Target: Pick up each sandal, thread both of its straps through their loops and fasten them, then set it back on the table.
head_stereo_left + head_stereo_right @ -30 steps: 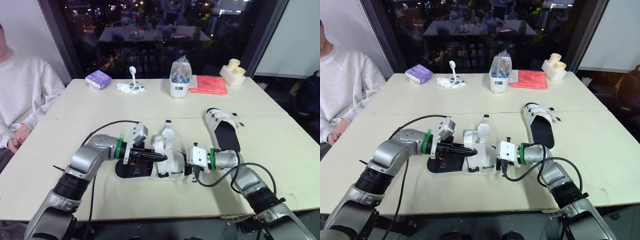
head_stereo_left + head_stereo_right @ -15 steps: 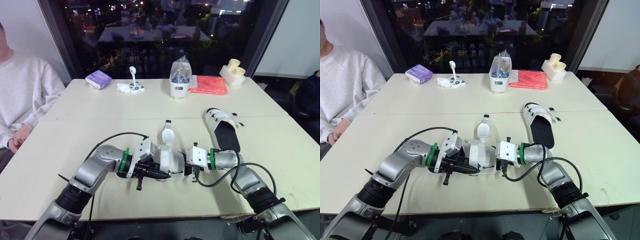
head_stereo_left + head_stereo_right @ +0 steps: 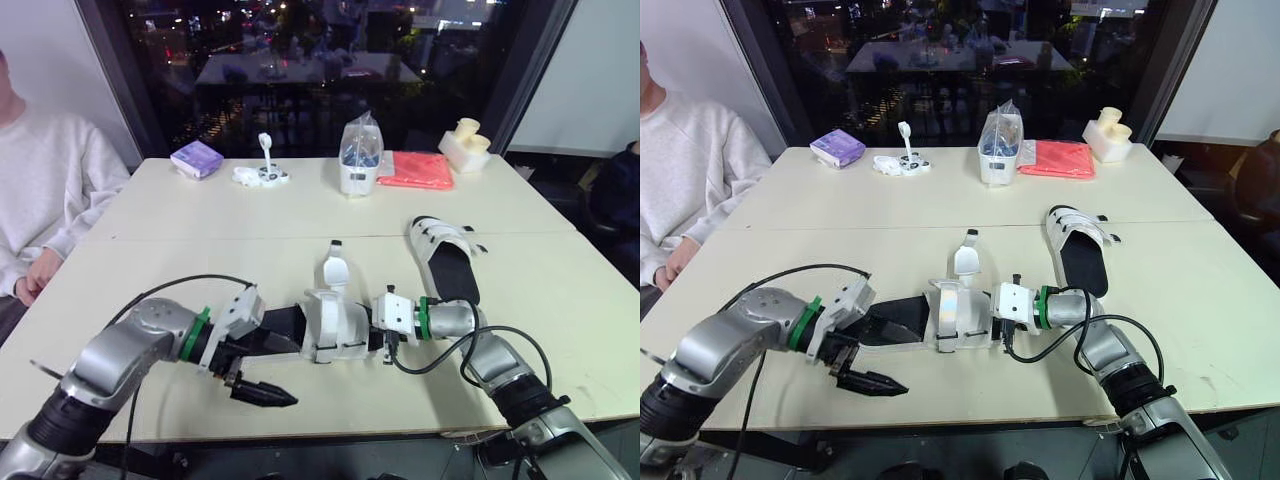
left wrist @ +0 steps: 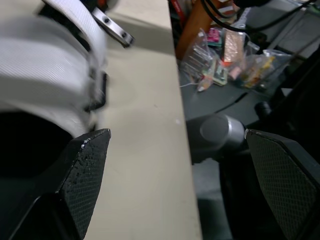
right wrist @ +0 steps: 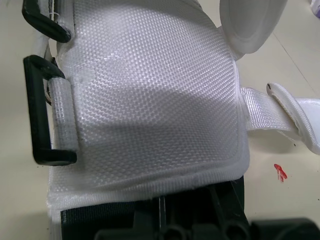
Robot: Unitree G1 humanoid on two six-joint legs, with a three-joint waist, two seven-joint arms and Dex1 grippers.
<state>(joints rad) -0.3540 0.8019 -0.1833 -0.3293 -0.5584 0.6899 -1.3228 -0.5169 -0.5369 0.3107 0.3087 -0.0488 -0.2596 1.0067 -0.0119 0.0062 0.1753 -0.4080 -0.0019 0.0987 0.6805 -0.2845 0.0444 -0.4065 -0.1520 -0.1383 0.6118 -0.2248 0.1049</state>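
A white-strapped sandal lies mid-frame on the tabletop, one end apparently clamped by the right gripper. The left gripper, lower left, has its fingers spread and empty. The sandal looks light with floppy webbing, so pinch the upright strap near its tip.

Your cream rectangular table is brightly, evenly lit from above; the dark glass window behind shows night glints.
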